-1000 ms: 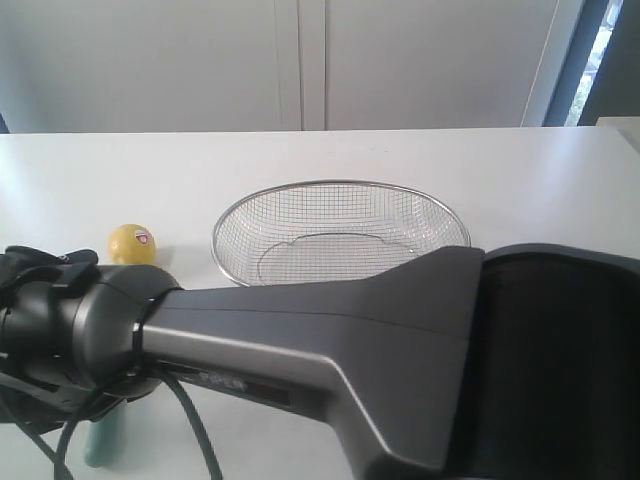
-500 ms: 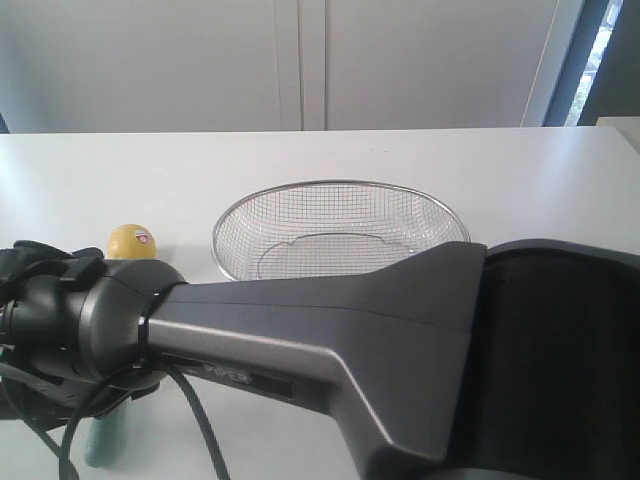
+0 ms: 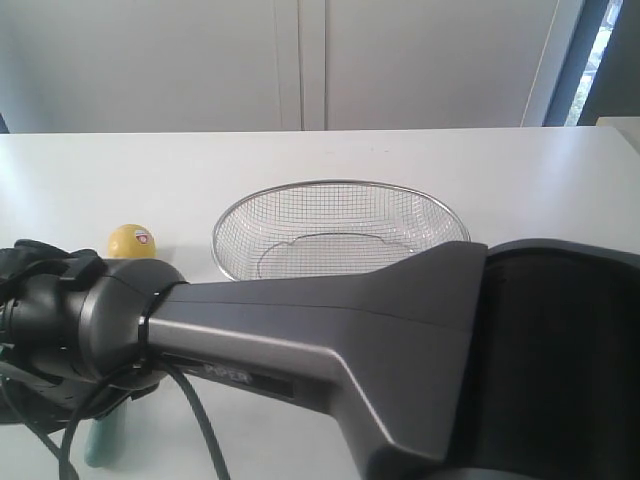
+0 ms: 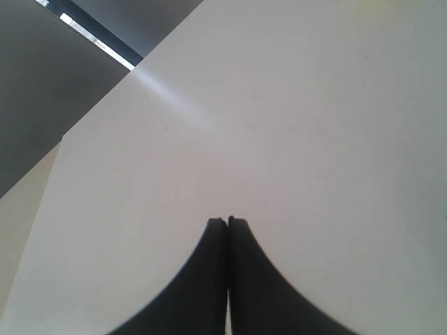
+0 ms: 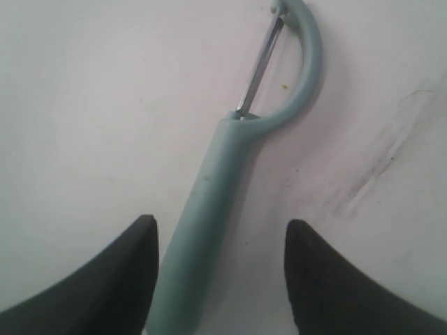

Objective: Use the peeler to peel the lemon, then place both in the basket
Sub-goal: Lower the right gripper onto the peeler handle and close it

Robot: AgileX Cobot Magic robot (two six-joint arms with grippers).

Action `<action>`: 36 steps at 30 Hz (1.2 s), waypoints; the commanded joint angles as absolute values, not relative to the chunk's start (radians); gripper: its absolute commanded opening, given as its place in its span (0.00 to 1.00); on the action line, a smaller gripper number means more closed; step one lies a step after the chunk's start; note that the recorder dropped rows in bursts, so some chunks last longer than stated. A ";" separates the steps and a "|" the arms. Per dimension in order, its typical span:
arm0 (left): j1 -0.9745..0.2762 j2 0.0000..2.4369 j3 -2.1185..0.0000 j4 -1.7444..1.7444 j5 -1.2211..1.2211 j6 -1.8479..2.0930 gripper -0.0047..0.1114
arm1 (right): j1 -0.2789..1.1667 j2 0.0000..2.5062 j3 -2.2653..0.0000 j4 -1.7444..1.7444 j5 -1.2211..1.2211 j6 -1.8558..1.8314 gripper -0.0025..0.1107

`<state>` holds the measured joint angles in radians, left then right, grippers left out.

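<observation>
The pale teal peeler (image 5: 209,209) lies flat on the white table, its looped head and metal blade (image 5: 260,66) pointing away from my right gripper (image 5: 221,223). That gripper is open, with the handle between its fingers, nearer one fingertip (image 5: 143,234), and no contact shows. In the exterior view the right arm's wrist (image 3: 90,320) reaches across to the left and hides the gripper; only the peeler's handle end (image 3: 103,440) shows below it. The yellow lemon (image 3: 132,241) with its red-and-white sticker sits just behind. My left gripper (image 4: 228,222) is shut over bare table.
The silver wire-mesh basket (image 3: 340,184) stands mid-table, to the right of the lemon, with nothing in it. The right arm's thick dark link (image 3: 400,330) crosses the foreground and hides the basket's near rim. Dark scuff marks (image 5: 377,174) streak the table beside the peeler.
The right arm's wrist has kept its height over the peeler and hardly shifted; in the last half second it has barely moved. Lemon and basket have stayed put.
</observation>
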<state>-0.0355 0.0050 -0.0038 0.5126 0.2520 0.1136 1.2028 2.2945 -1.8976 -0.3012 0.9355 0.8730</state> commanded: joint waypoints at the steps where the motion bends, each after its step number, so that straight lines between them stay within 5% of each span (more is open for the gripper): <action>1: -0.035 0.000 0.000 0.518 0.256 0.111 0.04 | 1.196 2.271 -1.893 -0.298 0.946 0.860 0.48; 23: -0.035 0.000 0.000 0.453 0.305 0.086 0.04 | 1.196 2.283 -1.893 -0.247 0.874 0.861 0.48; 36: -0.035 0.000 0.000 0.396 0.303 -0.394 0.04 | 1.198 2.294 -1.893 -0.259 0.917 0.903 0.48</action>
